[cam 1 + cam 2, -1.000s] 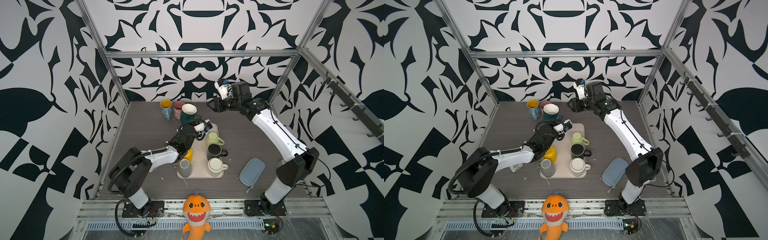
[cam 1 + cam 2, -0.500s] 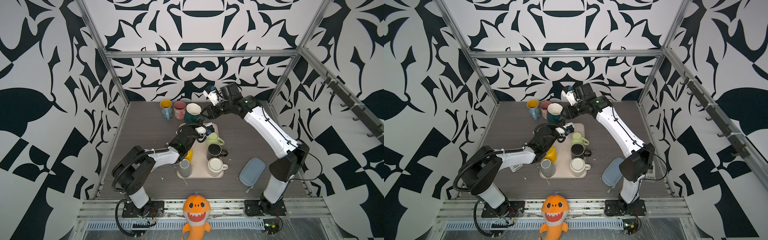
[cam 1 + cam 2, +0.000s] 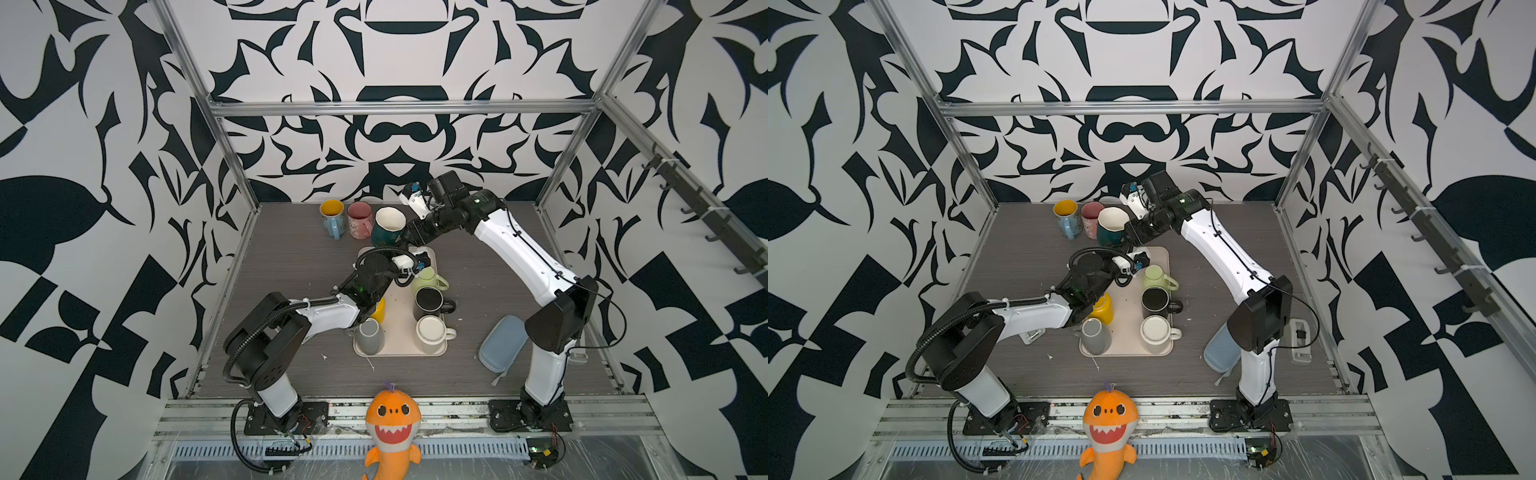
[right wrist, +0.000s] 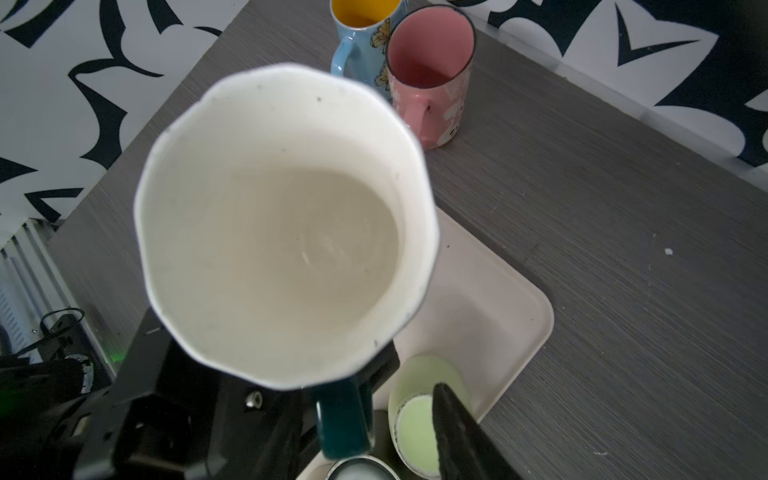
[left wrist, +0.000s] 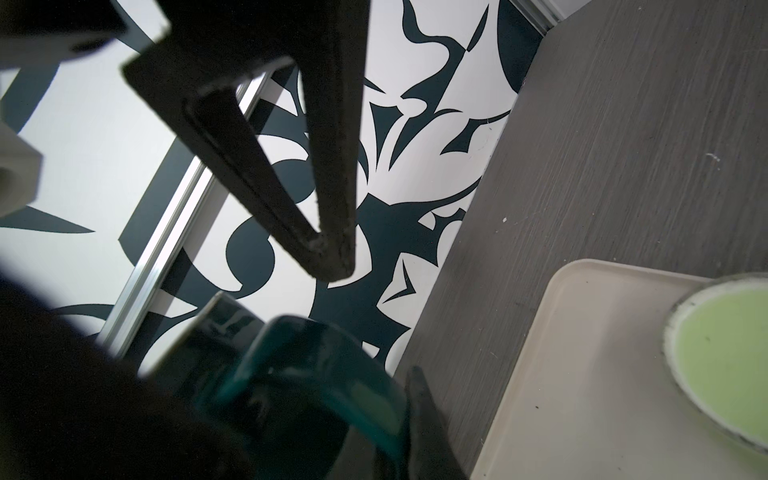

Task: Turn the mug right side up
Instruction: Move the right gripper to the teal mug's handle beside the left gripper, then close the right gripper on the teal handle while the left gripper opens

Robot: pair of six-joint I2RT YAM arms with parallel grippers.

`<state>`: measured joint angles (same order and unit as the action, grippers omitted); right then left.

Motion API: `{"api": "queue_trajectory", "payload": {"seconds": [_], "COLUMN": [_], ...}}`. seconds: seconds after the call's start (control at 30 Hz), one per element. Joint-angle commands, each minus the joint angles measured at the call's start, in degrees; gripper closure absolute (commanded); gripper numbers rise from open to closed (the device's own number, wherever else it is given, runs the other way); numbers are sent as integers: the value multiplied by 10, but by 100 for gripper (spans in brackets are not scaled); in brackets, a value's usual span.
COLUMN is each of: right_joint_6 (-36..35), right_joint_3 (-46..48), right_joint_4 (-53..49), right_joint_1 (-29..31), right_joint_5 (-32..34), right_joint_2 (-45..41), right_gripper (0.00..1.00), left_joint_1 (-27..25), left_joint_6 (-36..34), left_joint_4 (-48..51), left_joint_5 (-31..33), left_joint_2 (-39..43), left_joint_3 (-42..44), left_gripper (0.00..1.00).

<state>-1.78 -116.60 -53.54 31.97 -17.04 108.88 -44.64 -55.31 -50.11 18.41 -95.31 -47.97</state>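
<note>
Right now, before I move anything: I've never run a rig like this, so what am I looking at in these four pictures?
The machine is a left arm and a right arm bolted at a table's near edge. Two pictures look down from overhead; two come from cameras on the wrists. A tray holds five mugs. Behind it are a blue mug, a pink mug and the teal mug, opening up. The right pincer, jaws apart, sits at that mug's handle; a grip isn't clear. The left pincer is shut on the teal mug.
</note>
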Motion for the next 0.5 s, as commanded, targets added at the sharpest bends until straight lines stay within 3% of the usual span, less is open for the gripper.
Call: {"api": "queue_trajectory", "payload": {"seconds": [0.0,0.13,0.27,0.4,0.47], "right_joint_6": [-6,-4,-2,0,1], "right_joint_3": [-28,-31,-31,-31,-31], "right_joint_4": [-8,-10,-15,-15,-15], "right_joint_1": [5,8,11,11,12], "right_joint_5": [5,5,8,10,10], "right_joint_2": [-3,3,7,8,9], "right_gripper": [50,59,60,74,88], "left_joint_1": [-2,-4,-4,-4,-5], "left_joint_6": [-7,-3,-1,0,2], "left_joint_4": [-58,-58,-58,-58,-58], "left_joint_5": [-7,-9,-10,-11,-11], "left_joint_2": [37,39,40,42,44], "left_joint_3": [-23,-24,-24,-22,-21], "left_gripper": [100,100,100,100,100]}}
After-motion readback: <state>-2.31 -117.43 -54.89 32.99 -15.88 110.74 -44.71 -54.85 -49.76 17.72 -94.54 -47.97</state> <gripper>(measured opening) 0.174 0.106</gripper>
